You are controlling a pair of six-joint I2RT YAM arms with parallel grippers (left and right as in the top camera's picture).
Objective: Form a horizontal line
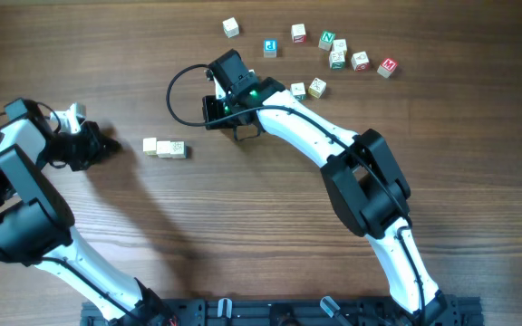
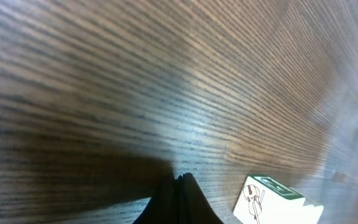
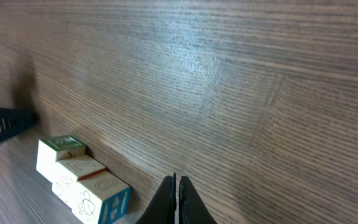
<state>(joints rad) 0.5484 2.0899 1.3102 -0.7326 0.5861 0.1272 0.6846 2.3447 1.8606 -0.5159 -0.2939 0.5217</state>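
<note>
Left of centre on the desk [image 1: 270, 235], the row of three pale cubes [image 1: 164, 148] lies touching side to side, between the two arms. The right end effector [image 3: 178, 186] is closed on nothing, near the row. The left end effector [image 2: 179, 186] is also closed and empty. Another of the loose lettered cubes [image 1: 338, 54] should probably be lowered straight down, flush against the row's right end, without nudging its neighbours.

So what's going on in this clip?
Three pale cubes lie in a short row, touching side to side, on the wooden table. Neither arm holds anything: the left gripper is shut near one end of the row, the right gripper shut off the other end. Lettered cubes lie scattered farther away.
</note>
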